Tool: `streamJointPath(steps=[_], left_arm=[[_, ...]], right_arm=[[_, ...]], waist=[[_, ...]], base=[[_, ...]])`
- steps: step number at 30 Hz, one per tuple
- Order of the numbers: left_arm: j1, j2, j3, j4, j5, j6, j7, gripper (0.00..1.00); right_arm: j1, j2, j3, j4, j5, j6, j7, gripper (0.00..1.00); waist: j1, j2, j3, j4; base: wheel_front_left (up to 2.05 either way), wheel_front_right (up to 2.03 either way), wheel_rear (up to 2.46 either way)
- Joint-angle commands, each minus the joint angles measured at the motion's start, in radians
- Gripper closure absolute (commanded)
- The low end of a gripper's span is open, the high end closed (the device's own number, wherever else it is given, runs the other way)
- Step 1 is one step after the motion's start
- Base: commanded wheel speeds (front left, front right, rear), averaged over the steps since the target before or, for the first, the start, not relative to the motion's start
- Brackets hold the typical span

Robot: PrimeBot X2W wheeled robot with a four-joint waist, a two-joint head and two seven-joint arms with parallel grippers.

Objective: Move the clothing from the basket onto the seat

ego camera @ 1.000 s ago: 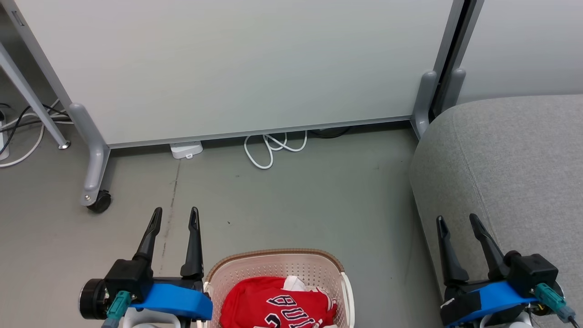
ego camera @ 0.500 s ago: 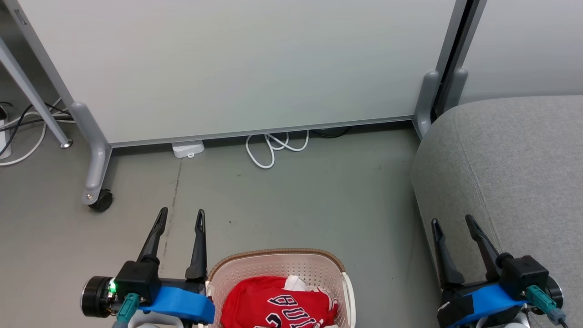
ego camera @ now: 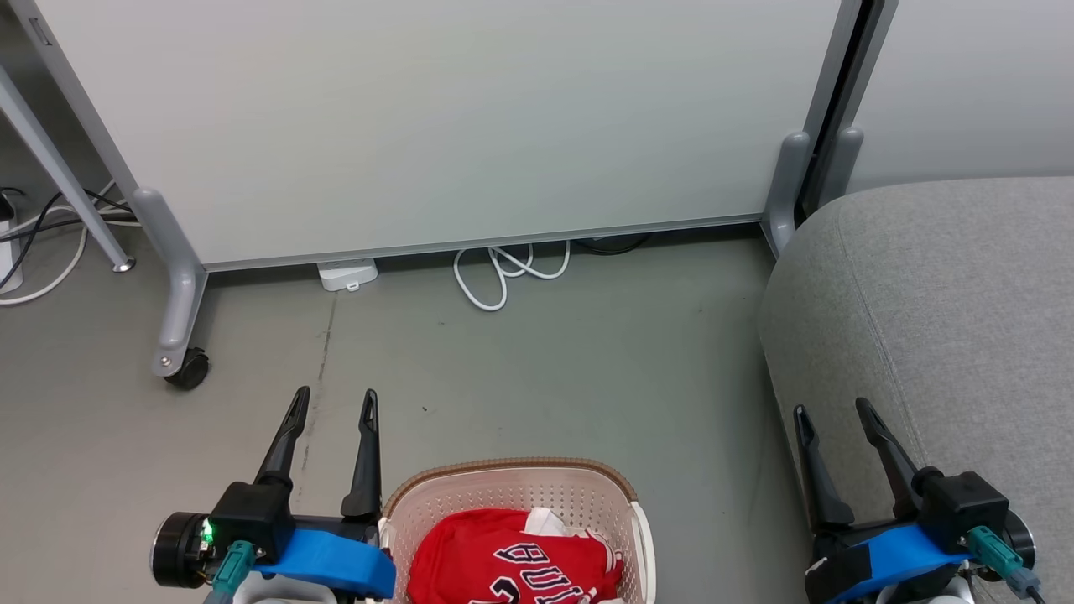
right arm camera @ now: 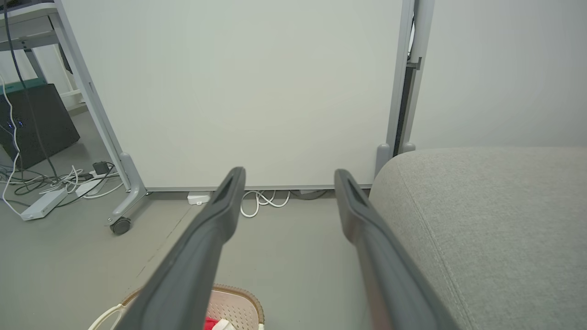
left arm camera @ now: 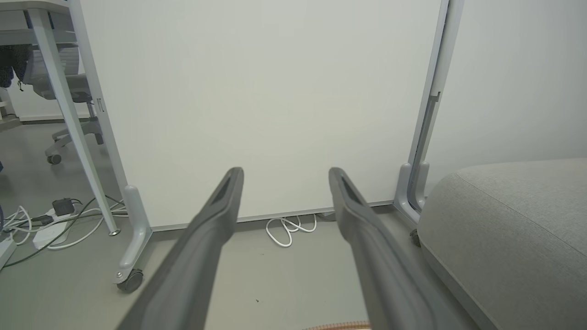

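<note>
left hand (ego camera: pixel 336 394): seen at the lower left of the head view, just left of the basket, pointing up that view; it is spread apart and nothing is gripped. in its wrist view (left arm camera: pixel 285 172) the gap is seen against the panel.
right hand (ego camera: pixel 829 407): seen at the lower right of the head view, set against the seat's near left edge; it is spread apart and nothing is gripped. the same gap is seen in its wrist view (right arm camera: pixel 289 170).
clothing (ego camera: pixel 512 558): red, bunched inside the basket, with dark-and-white lettering turned up; its lower part is cut off by the picture's edge. a red scrap is seen in the right wrist view (right arm camera: pixel 210 324).
basket (ego camera: pixel 512 463): set on the floor between the two hands, nearer the left one; cream, perforated, with a brown rim (right arm camera: pixel 238 293).
seat (ego camera: pixel 940 302): grey, at the right, parted from the basket by bare floor (ego camera: pixel 545 377).
panel (ego camera: pixel 436 117): pale, stood on grey feet beyond the basket; a caster (ego camera: pixel 186 369) is seen under the left foot.
cable (ego camera: pixel 503 277): white, looped on the floor at the panel's base.
</note>
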Motion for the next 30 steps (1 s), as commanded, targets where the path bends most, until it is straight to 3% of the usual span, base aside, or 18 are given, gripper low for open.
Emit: streamJointPath(steps=[1,13,20,30], left_arm=[[-0.004,-0.001,0.002,0.001,-0.004,-0.003,-0.005,0.00],[-0.006,-0.002,-0.007,0.013,-0.003,-0.006,-0.005,0.00],[-0.092,0.009,-0.060,0.051,0.044,-0.029,-0.005,0.00],[-0.232,0.072,-0.189,0.173,0.070,-0.042,-0.005,0.00]], right_arm=[[-0.002,-0.006,0.001,0.001,0.004,0.002,-0.005,0.00],[-0.001,-0.006,0.008,0.001,0.010,0.002,-0.005,0.00],[-0.023,-0.005,0.011,-0.005,0.003,0.002,-0.005,0.00],[-0.082,-0.005,0.018,-0.028,-0.013,0.002,-0.005,0.00]], waist=[[0.0000,0.0000,0.000,0.000],[0.0000,0.0000,0.001,-0.002],[0.0000,0.0000,0.030,0.001],[0.0000,0.0000,0.133,-0.025]], base=[[0.00,0.00,0.00],[0.00,0.00,0.00],[0.00,0.00,0.00],[0.00,0.00,0.00]])
